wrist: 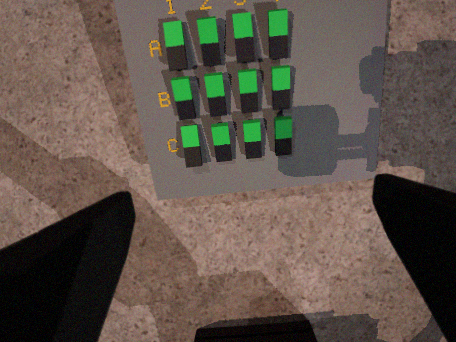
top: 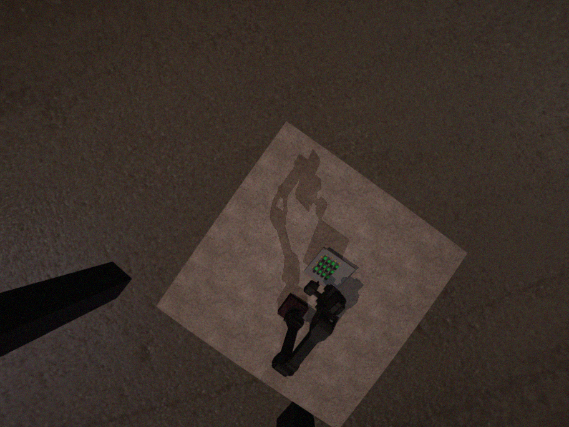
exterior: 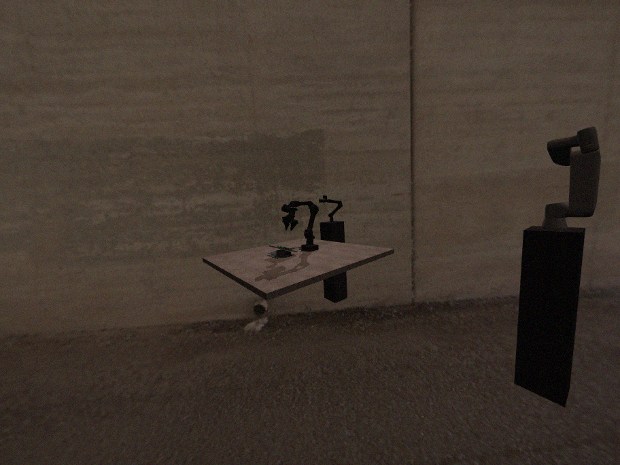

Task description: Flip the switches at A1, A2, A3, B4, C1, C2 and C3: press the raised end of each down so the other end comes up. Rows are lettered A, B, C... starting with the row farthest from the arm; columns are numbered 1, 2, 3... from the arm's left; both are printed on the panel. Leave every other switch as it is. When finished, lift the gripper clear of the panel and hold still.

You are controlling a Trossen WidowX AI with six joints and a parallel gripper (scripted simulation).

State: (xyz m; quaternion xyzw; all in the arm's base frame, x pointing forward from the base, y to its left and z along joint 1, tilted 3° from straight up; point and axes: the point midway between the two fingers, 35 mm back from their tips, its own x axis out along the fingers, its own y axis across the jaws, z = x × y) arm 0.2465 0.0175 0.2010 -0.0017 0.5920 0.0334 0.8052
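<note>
The grey panel [top: 345,269] [wrist: 340,50] carries three rows of four green-and-dark switches. In the wrist view A1 [wrist: 174,35], A2 [wrist: 207,31], A3 [wrist: 243,26], B4 [wrist: 281,79], C1 [wrist: 190,136], C2 [wrist: 220,135] and C3 [wrist: 252,131] show green on the far half and dark on the near half. A4, B1, B2, B3 and C4 show the same colours. Which ends are raised is hard to tell. My gripper [exterior: 289,228] [wrist: 253,196] is open and empty, high above the table, its fingertips apart from the panel.
The panel stands tilted on the table [top: 395,220] [exterior: 350,252]. Shadows of the arm fall across the table and the panel's right part, dimming C4. A second arm on a black pedestal [exterior: 334,287] stands behind the table; another pedestal [exterior: 548,310] with an arm stands far right.
</note>
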